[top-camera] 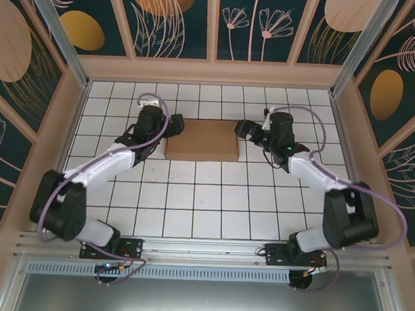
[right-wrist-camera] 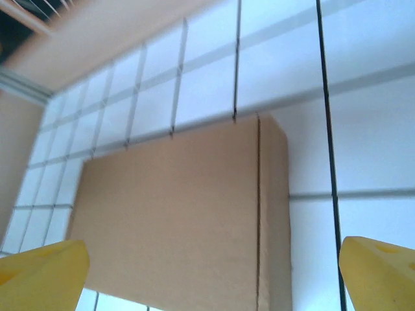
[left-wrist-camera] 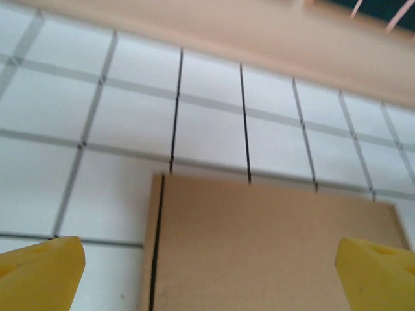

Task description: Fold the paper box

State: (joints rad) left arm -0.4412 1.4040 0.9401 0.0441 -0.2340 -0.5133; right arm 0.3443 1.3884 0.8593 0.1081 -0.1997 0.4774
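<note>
Robot lab cell: 2 arms (top-camera: 117, 158) on gridded table (top-camera: 191, 203), floral panels (top-camera: 256, 26), alu frame (top-camera: 202, 251).

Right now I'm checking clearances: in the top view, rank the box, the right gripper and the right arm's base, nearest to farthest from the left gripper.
1. The box, just beside the left gripper, on its right.
2. The right gripper, at the box's opposite end.
3. The right arm's base, at the near edge, right side.

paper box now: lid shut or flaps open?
Shut. The paper box lies as a closed, flat-topped rectangular block, with no flaps standing up.
</note>
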